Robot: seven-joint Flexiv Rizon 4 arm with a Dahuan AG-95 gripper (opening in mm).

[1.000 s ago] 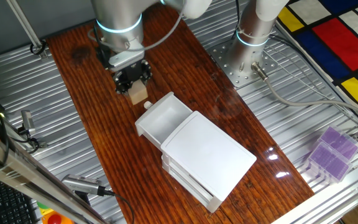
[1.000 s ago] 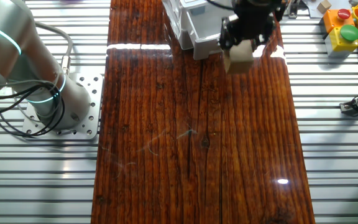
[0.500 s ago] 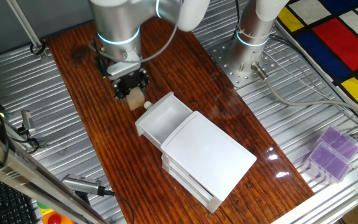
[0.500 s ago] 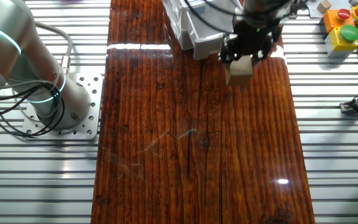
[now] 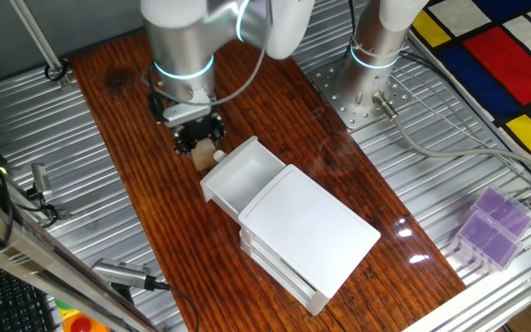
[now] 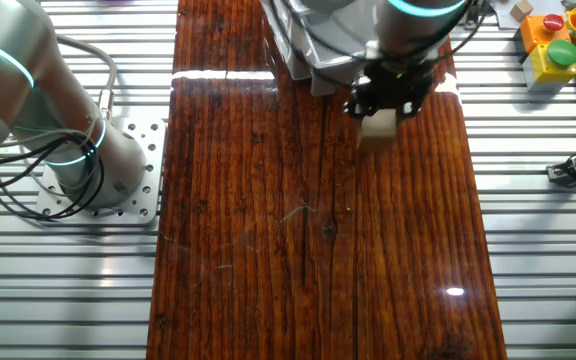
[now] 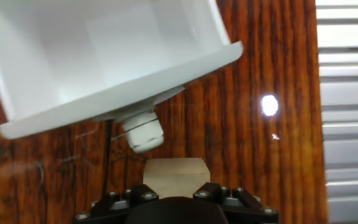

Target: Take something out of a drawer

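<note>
Nearest the hand camera, the claw (image 7: 174,202) grips the tan block (image 7: 174,176) between its fingers, low over the wooden surface (image 6: 268,220). Just beyond the block sits the round knob (image 7: 142,132) of the pulled-out top drawer (image 5: 242,175), the white box (image 5: 307,235) behind.
</note>
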